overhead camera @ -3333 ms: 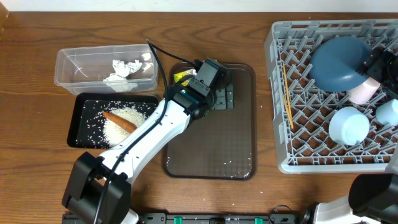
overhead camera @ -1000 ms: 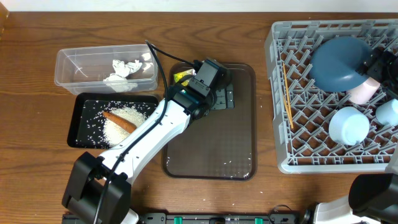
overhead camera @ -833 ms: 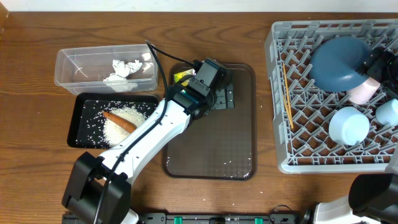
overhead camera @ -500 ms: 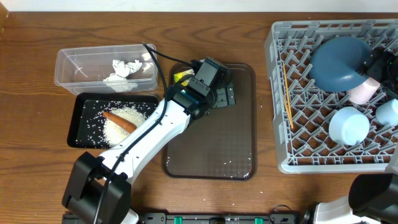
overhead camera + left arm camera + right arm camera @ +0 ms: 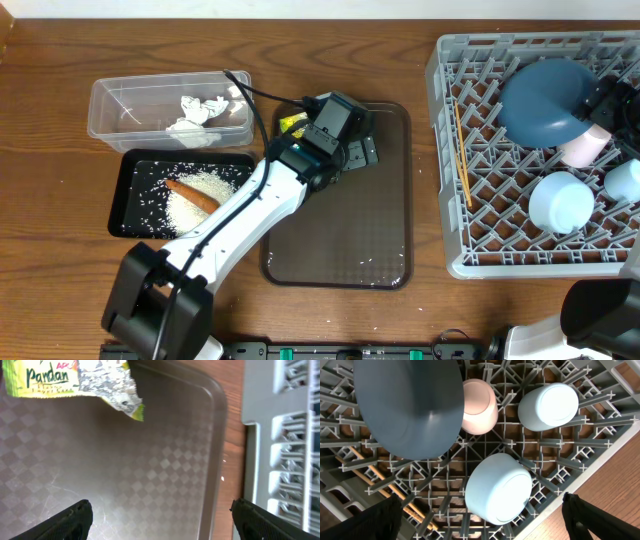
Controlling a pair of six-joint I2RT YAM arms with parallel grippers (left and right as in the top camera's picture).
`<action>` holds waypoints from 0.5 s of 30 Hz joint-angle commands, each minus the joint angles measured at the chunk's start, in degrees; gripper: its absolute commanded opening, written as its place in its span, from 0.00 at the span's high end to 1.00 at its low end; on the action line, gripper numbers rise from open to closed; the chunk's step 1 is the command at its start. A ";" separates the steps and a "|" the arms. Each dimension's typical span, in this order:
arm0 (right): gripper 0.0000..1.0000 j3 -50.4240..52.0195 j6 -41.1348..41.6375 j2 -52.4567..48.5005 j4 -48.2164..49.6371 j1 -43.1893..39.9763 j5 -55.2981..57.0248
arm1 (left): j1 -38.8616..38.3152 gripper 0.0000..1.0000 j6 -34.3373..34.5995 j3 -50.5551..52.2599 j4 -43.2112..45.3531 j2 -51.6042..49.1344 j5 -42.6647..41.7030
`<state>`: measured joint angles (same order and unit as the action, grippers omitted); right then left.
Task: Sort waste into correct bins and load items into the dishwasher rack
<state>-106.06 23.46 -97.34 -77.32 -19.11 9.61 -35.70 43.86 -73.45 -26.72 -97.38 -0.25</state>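
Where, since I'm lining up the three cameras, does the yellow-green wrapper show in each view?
Overhead: the wrapper lies at the far-left corner of the brown tray, upper middle of the picture.
Left wrist: the wrapper is at the top left, on the tray.
Right wrist: not in it.
Shared landmark: the grey rack, at the right edge in the left wrist view and filling the right wrist view.
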 commanded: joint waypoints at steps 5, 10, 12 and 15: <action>0.01 0.11 0.26 -0.50 -0.09 -0.37 0.00 | -0.07 0.09 3.37 0.59 1.75 -3.98 2.78; 0.01 0.11 0.26 -0.50 -0.09 -0.37 0.02 | -0.07 0.09 3.45 0.59 1.97 -4.02 5.88; 0.01 0.11 0.26 -0.50 -0.09 -0.37 0.00 | -0.07 0.09 4.87 0.59 1.95 -4.04 7.10; 0.01 0.11 0.26 -0.50 -0.09 -0.37 0.00 | -0.07 0.09 8.83 0.59 1.88 -4.11 8.57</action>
<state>-106.06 23.46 -97.34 -77.32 -19.11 9.61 -35.70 48.49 -73.41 -24.99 -101.49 4.75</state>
